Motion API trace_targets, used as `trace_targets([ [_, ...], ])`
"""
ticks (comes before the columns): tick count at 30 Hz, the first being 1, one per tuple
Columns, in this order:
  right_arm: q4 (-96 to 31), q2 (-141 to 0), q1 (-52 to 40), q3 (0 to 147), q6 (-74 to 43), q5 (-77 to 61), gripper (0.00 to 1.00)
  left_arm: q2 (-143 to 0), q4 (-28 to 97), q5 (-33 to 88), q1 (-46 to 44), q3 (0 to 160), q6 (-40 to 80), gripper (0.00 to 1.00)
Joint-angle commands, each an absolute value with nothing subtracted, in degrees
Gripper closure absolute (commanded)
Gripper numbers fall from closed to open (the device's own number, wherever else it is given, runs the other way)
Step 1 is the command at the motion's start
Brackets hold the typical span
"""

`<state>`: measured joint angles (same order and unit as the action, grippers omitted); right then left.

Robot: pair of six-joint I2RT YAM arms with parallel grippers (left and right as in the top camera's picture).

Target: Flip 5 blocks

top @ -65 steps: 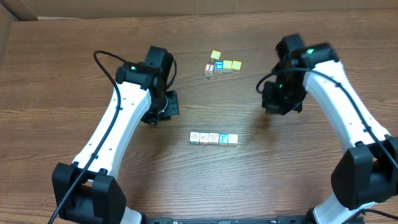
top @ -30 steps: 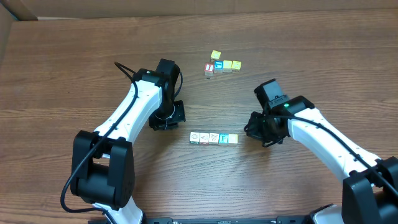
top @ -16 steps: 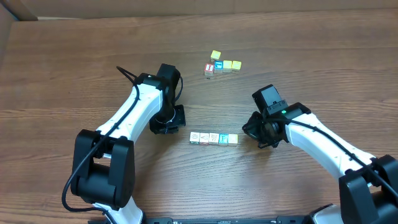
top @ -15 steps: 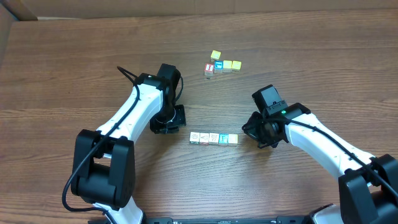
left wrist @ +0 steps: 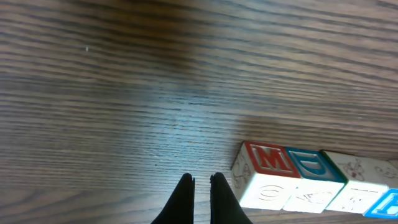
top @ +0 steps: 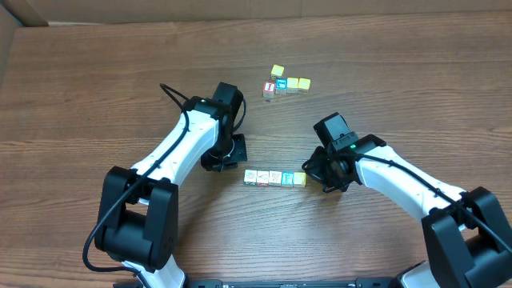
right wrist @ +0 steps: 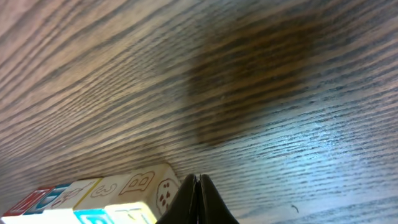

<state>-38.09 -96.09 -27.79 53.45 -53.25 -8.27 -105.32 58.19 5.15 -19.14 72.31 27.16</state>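
The left gripper (left wrist: 201, 182) is being held low with its jaws pressed nearly together on nothing, just beside the left end of the row of blocks (top: 275, 178), which is being shown lying mid-table (top: 80, 120). At the row's right end, the right gripper (right wrist: 199, 179) is being held fully closed, likewise empty.

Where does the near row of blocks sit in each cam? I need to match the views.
Overhead: the row of blocks lies at picture centre, running left to right.
Left wrist: lower right, cut off by the right edge.
Right wrist: bottom left corner, right end of the row nearest.
Shared landmark: the blue-topped block, second from the row's right end, at the bottom right edge in the left wrist view and bottom left in the right wrist view.
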Motion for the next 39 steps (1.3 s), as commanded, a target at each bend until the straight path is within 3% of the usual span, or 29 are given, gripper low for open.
trace_targets([
  [1,-37.5,-97.9,-28.3,52.8,-54.3,-8.3,0.96,-105.6,57.7,4.1,-19.4,70.8,29.0,0.96],
  [39,-33.6,-98.3,-28.5,52.8,-54.3,-13.6,0.96,-105.6,49.8,11.1,-19.6,63.9,28.9,0.96],
])
